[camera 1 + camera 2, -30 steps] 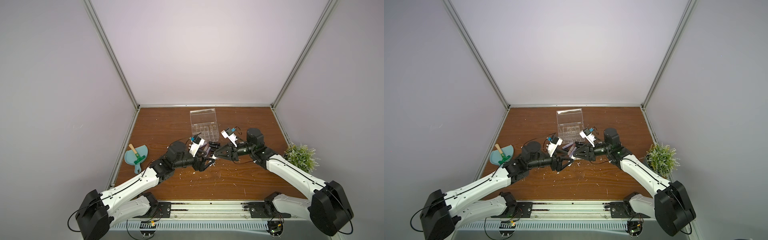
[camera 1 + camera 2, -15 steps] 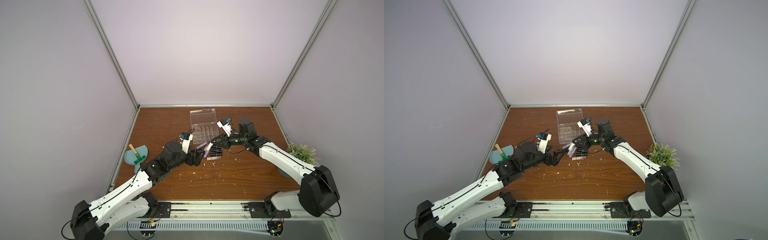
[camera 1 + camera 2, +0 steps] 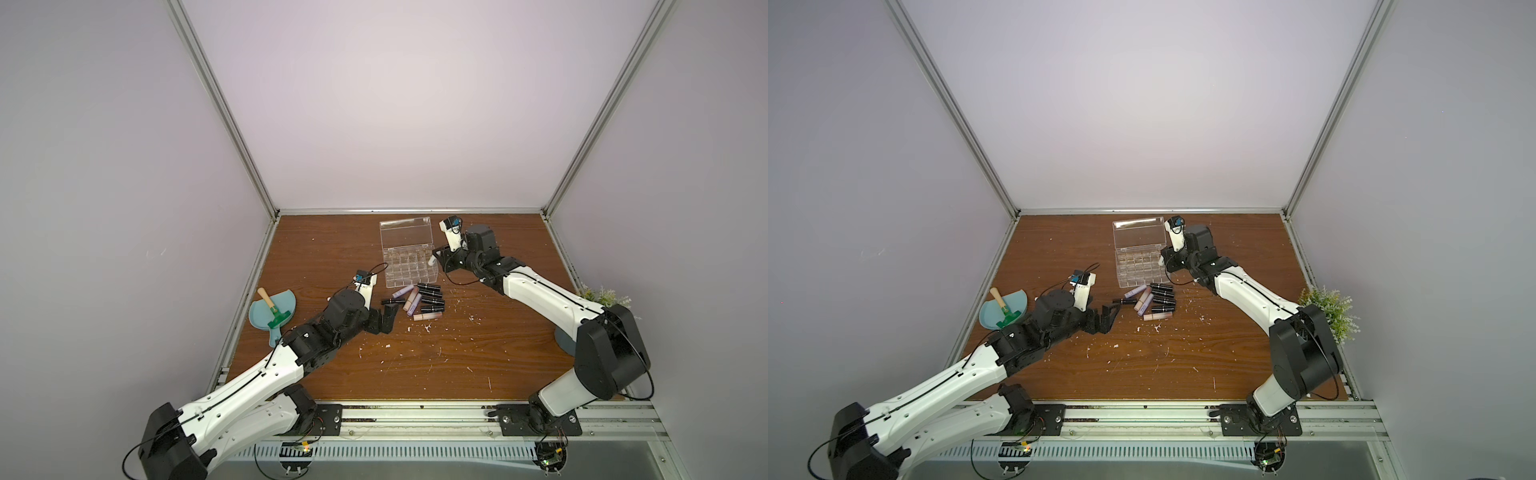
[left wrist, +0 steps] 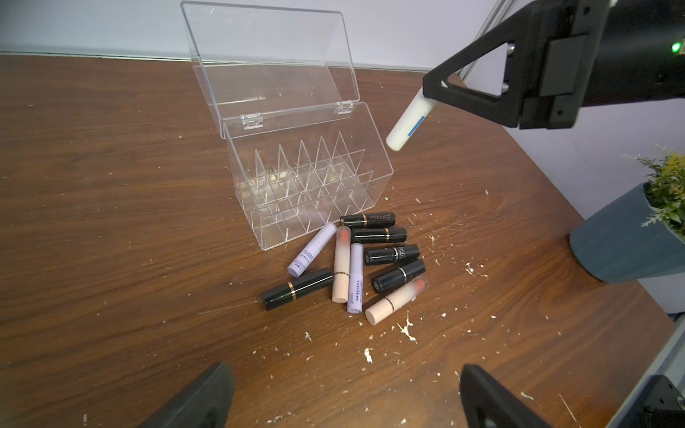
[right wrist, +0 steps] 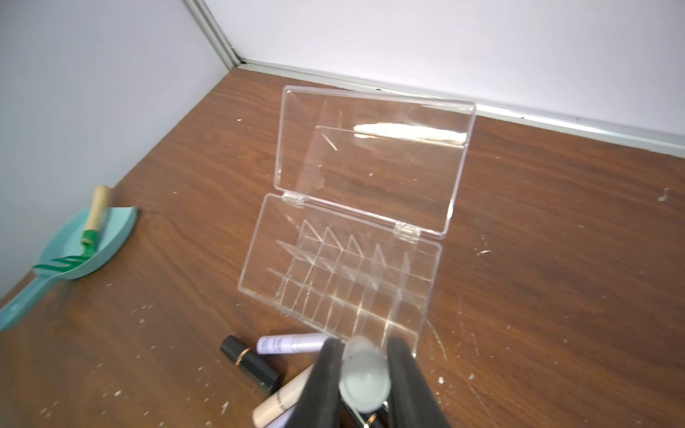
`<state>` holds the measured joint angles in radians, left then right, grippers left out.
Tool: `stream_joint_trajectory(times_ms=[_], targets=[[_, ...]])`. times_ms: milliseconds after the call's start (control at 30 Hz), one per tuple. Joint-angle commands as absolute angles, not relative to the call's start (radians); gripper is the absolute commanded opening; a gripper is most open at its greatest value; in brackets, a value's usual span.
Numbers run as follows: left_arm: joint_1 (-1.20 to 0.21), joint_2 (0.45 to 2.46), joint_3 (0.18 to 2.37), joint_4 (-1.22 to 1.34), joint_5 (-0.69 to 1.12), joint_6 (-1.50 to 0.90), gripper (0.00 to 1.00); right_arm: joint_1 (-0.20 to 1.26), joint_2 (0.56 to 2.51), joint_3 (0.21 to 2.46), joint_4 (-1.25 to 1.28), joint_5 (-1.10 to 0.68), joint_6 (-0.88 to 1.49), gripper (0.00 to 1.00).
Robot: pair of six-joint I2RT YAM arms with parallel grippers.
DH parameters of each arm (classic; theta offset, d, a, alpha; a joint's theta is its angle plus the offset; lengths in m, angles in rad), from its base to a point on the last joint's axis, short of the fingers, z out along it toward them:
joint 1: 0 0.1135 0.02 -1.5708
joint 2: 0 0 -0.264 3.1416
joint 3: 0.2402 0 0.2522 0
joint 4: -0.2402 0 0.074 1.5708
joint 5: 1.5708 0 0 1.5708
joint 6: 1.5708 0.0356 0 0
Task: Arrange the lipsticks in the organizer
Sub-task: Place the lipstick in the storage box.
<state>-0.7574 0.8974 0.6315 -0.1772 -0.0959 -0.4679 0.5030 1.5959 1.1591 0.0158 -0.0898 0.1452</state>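
Note:
The clear organizer [image 3: 411, 282] [image 3: 1142, 282] stands at the back middle of the table, lid open and compartments empty [image 4: 315, 207] [image 5: 255, 259]. Several lipsticks [image 3: 419, 301] [image 3: 1152, 301] [image 4: 356, 259], black, lilac and beige-pink, lie in a pile against its front wall. My right gripper [image 3: 434, 257] [image 3: 1163, 259] [image 5: 365, 346] is shut on a white lipstick [image 4: 409, 120] [image 5: 365, 378], tilted above the organizer's right end. My left gripper [image 3: 390, 319] [image 3: 1106, 318] [image 4: 346, 378] hangs open and empty, just left and in front of the pile.
A teal dustpan [image 3: 272, 311] [image 3: 1003, 313] [image 5: 85, 252] with a small green rake lies by the left wall. A potted plant [image 3: 602, 297] [image 3: 1327, 311] [image 4: 663, 192] stands at the right edge. White scraps litter the wood in front of the pile.
The two grippers were together in front of the pile. My right gripper has carried the white lipstick back to the organizer's right end. My left gripper has opened wider and drawn back leftward.

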Motion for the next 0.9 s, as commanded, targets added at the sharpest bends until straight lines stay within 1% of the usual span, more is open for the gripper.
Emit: stream_joint_trajectory(times_ms=[0,200,500,867], targets=[[-0.748,0.905,0.621,-0.175,-0.128,-0.468,1.0,0.517,1.621,1.203,0.103,0.046,0.087,0.05],[-0.747,0.917,0.611,-0.164,-0.139,-0.46,1.0,0.533,1.668,1.183,0.197,0.115,0.043,0.04],[-0.747,0.918,0.594,-0.144,-0.15,-0.459,1.0,0.562,1.722,1.136,0.332,0.165,-0.004,0.04],[-0.747,0.919,0.588,-0.14,-0.157,-0.449,1.0,0.598,1.753,1.103,0.387,0.216,-0.035,0.04]])
